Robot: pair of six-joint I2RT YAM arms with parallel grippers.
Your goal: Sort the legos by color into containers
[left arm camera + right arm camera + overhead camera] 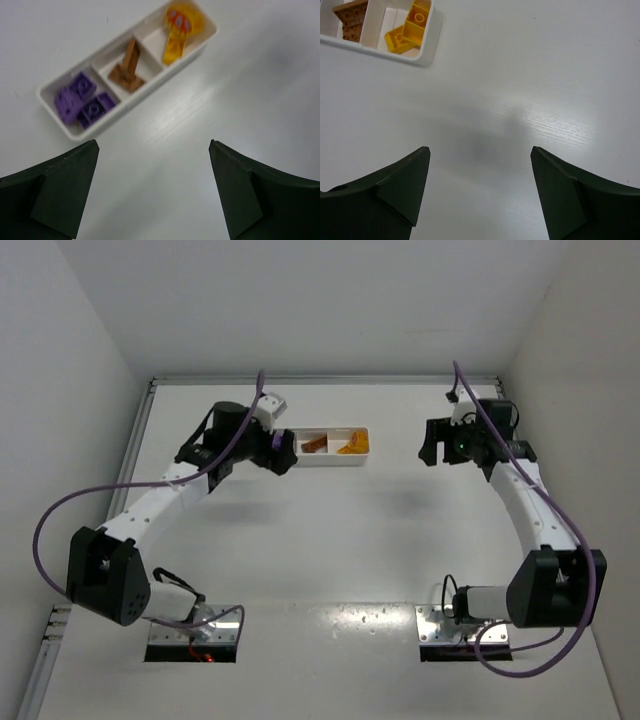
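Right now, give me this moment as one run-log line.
tray: purple bricks, brown bricks, yellow bricks each in own compartment | left gripper: open, empty | right gripper: open, empty | sort: appears complete

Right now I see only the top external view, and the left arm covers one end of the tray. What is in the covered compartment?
Observer: The left wrist view shows purple legos there, about three, all inside the tray.
Operator: Thank you. Is any other colour mixed with the brown pieces?
Observer: No. The middle compartment holds only brown legos.
Operator: And is the left tool holding something? From above I cannot see its fingers.
Observer: No. The left tool is open, with nothing between its fingers.
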